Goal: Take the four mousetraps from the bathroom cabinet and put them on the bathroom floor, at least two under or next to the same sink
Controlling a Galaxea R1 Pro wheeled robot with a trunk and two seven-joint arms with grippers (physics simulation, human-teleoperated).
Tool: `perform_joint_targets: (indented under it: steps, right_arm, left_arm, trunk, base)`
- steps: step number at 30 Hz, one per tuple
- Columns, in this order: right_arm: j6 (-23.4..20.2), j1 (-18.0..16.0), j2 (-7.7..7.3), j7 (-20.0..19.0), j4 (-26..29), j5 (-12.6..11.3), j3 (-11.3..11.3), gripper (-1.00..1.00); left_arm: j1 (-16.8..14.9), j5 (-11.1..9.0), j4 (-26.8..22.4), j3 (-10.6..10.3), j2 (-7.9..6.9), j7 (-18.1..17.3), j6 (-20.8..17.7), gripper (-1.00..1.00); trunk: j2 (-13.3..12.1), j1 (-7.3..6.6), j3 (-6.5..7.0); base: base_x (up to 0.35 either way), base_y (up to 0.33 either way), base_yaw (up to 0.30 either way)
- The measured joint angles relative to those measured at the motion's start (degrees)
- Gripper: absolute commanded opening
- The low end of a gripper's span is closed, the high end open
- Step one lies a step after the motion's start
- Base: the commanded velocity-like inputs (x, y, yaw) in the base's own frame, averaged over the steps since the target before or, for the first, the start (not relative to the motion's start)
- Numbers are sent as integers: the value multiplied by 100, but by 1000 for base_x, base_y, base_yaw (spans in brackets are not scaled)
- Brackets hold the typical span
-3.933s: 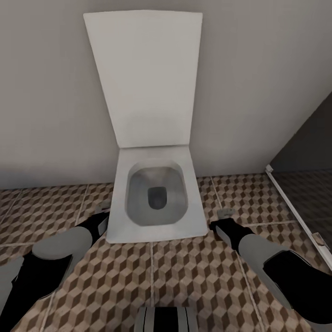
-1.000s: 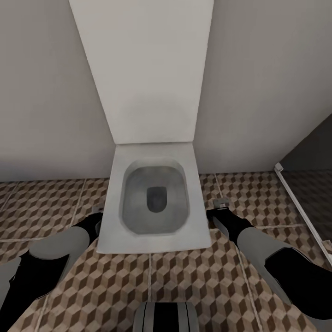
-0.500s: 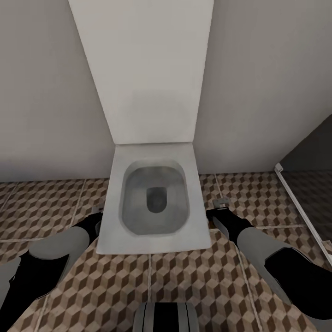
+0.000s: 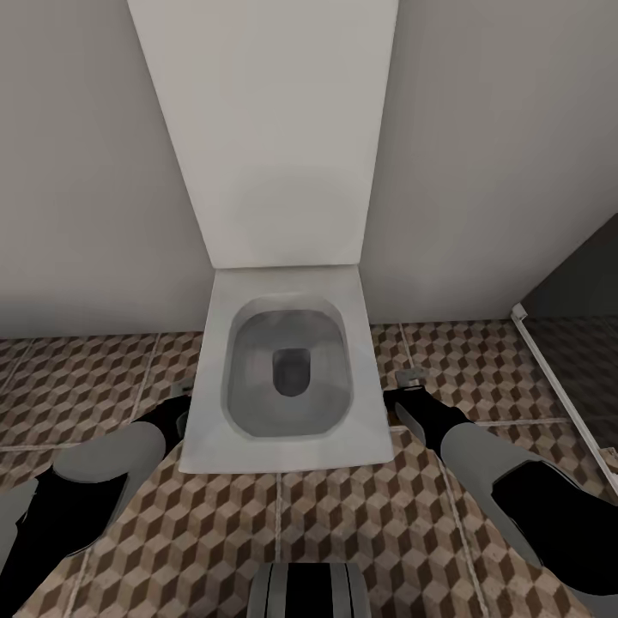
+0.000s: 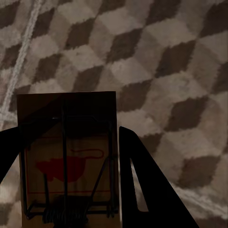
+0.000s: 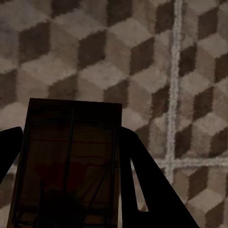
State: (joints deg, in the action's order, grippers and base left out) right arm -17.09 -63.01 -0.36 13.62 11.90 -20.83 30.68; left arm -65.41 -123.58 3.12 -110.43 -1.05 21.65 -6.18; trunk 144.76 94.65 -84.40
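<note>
mousetraps sit one in each end effector: the left end effector (image 5: pixel 66 180) is clamped on one mousetrap (image 5: pixel 66 156), the right end effector (image 6: pixel 66 180) on another mousetrap (image 6: pixel 69 161), above the bathroom floor (image 4: pixel 360 524) beside a white toilet (image 4: pixel 287 378).

Both arms reach forward and down. The left gripper (image 5: pixel 66 156) and the right gripper (image 6: pixel 66 161) each have dark fingers closed against a mousetrap's edges.
</note>
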Motion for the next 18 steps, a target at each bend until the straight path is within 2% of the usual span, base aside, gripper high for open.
perform_joint_targets:
  steps: [6,12,18]
  right_arm:
    - [8,-1,-25,5,-3,0,-6,-100]
    - [8,-1,-30,6,-3,-1,-6,-100]
    - [10,-1,-29,6,11,1,-9,-100]
  left_arm:
    - [-9,0,4,-1,-146,4,0,-100]
    - [-16,0,6,0,-220,9,-2,-100]
    - [-51,0,6,-6,-290,93,0,-100]
  trunk:
    - [0,0,0]
    - [0,0,0]
    - [-8,-16,132]
  base:
    - [0,0,0]
    - [0,0,0]
    - [0,0,0]
